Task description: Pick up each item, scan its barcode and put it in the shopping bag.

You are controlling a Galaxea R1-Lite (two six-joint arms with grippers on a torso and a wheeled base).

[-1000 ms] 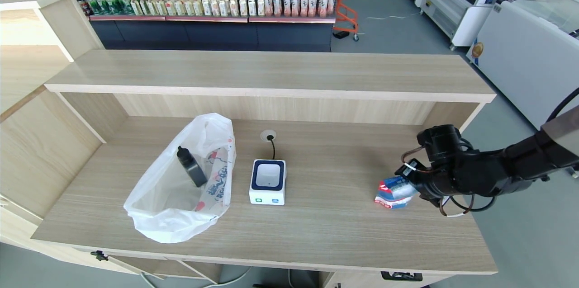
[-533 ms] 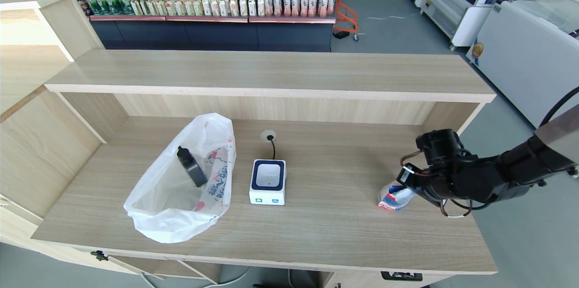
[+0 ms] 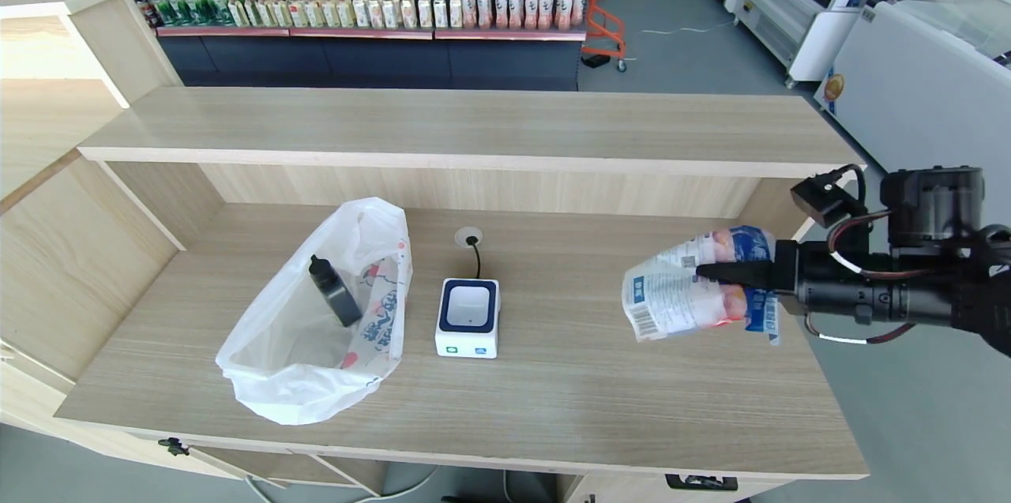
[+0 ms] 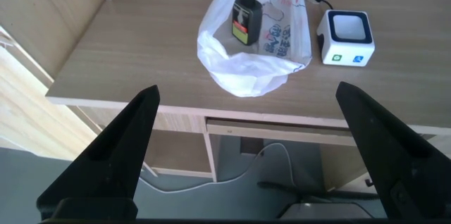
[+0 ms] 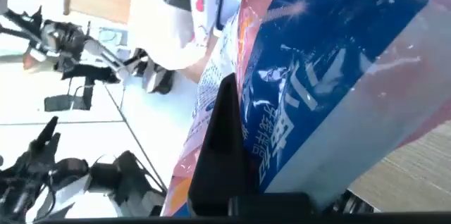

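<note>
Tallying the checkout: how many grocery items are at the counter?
2: a black bottle in the shopping bag; a packet held over the counter by the right gripper. The bag could hide more.

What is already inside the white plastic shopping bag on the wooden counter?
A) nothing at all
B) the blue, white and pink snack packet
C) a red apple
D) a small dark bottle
D: a small dark bottle leans inside the white plastic shopping bag, while the blue, white and pink snack packet is held in the right gripper above the wooden counter.
</note>
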